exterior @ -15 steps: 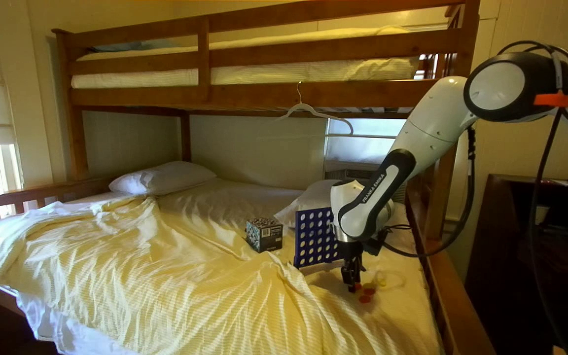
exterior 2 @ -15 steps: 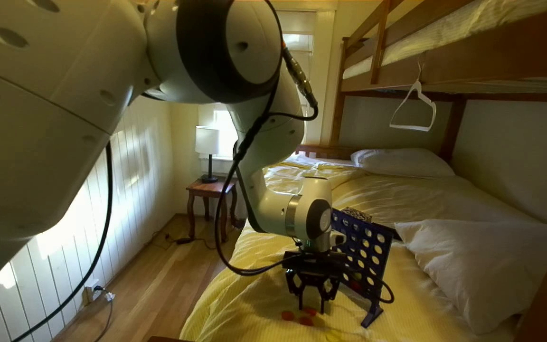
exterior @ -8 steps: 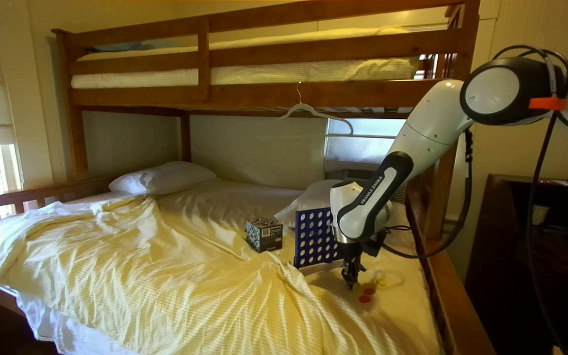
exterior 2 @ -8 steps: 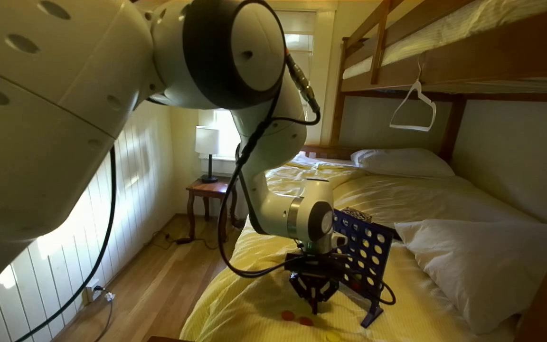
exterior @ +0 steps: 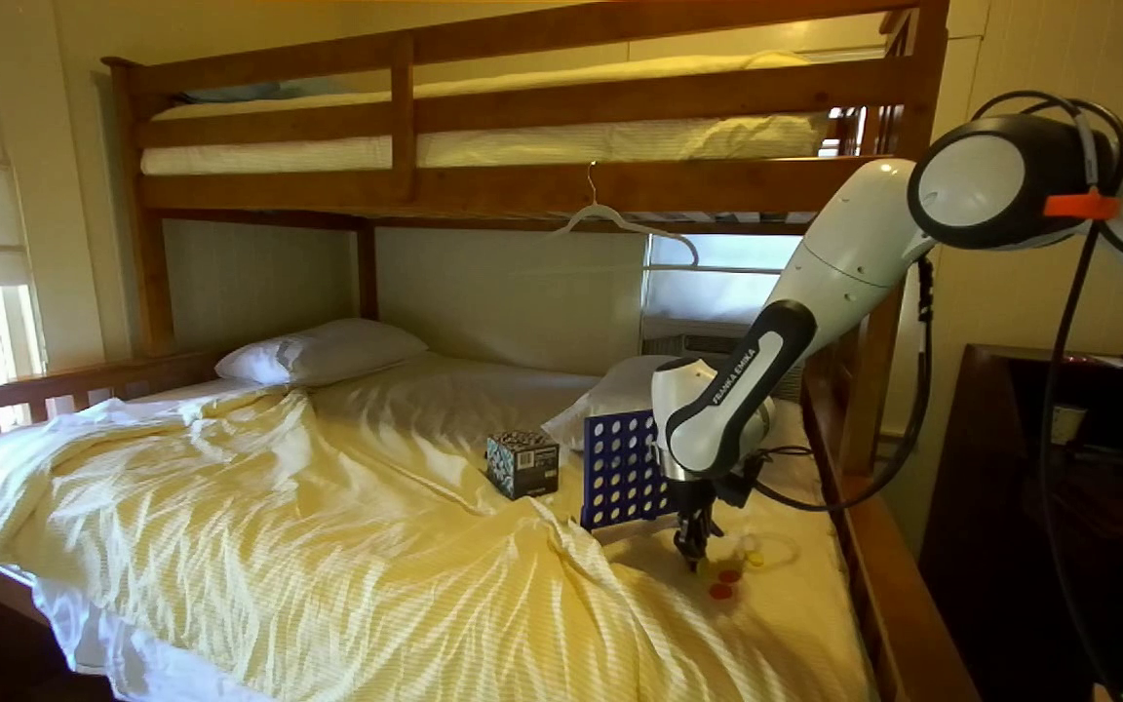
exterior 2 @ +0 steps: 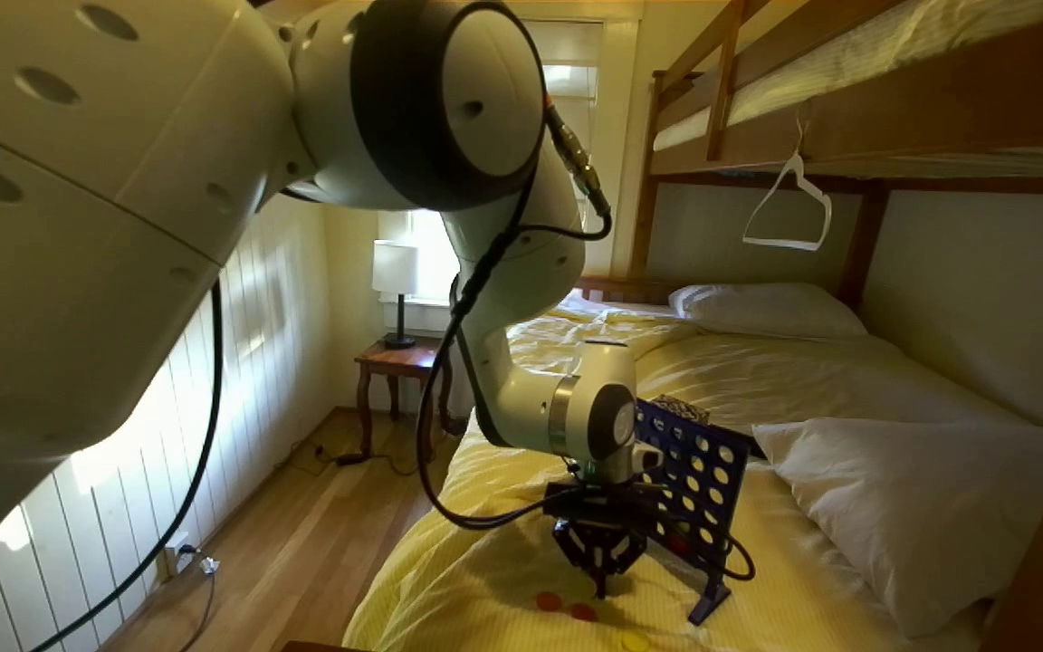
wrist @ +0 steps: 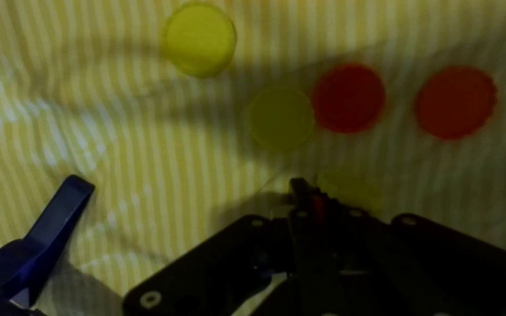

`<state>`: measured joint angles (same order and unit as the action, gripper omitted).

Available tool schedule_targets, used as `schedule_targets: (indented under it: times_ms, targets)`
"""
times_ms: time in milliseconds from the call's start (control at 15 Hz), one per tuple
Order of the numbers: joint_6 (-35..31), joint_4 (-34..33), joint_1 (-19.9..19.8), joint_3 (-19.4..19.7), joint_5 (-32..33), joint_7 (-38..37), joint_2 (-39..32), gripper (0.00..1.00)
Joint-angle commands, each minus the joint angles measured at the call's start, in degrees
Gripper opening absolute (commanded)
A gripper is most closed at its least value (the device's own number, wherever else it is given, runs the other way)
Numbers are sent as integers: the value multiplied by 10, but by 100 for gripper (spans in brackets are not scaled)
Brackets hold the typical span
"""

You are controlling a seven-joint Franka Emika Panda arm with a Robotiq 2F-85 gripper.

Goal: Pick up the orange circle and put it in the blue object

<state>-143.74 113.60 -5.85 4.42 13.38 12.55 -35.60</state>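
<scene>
A lamp [exterior 2: 395,269] stands on a wooden nightstand [exterior 2: 408,359].

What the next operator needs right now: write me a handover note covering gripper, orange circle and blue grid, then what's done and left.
Gripper: shut on the orange circle, low over the bed. Only a red sliver of it shows; can't tell if it's clear of the bed.
Blue grid: upright on the bed, near the gripper.
Done: circle gripped.
Left: lift, carry to the grid, release, likely through the top.
Two similar discs lie loose on the bed.
</scene>
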Motion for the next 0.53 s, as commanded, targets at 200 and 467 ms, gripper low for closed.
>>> schedule_targets:
  times_ms: [200, 467]
  targets:
    - [-7, -8, -8, -8, -10, 12, -2, 14]
    - [-9, -8, -8, -8, -9, 11, -2, 0]
